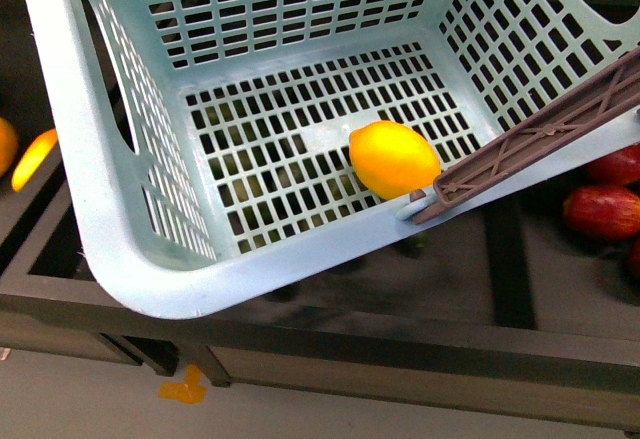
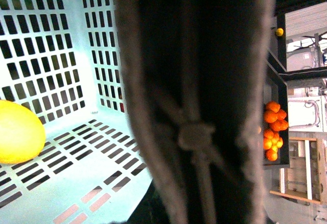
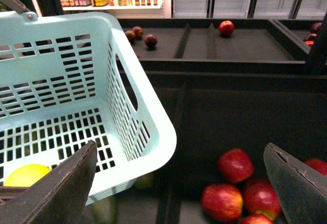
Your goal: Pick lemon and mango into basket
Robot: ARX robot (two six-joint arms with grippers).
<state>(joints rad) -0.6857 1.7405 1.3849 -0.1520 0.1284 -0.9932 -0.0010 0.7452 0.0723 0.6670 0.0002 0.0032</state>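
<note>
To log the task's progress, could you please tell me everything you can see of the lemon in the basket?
The lemon is a smooth, glossy oval fruit, bright yellow shading to orange, with one slightly pointed end. It lies on its side on the slotted floor of the pale blue plastic basket, close to the near wall, beside the hinge of the brown handle. It is the only fruit inside.

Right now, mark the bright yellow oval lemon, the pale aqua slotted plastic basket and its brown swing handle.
lemon (image 1: 392, 159): front view, middle of its skin.
basket (image 1: 140, 289): front view, bare near rim.
handle (image 1: 540, 141): front view, middle of bar.
</note>
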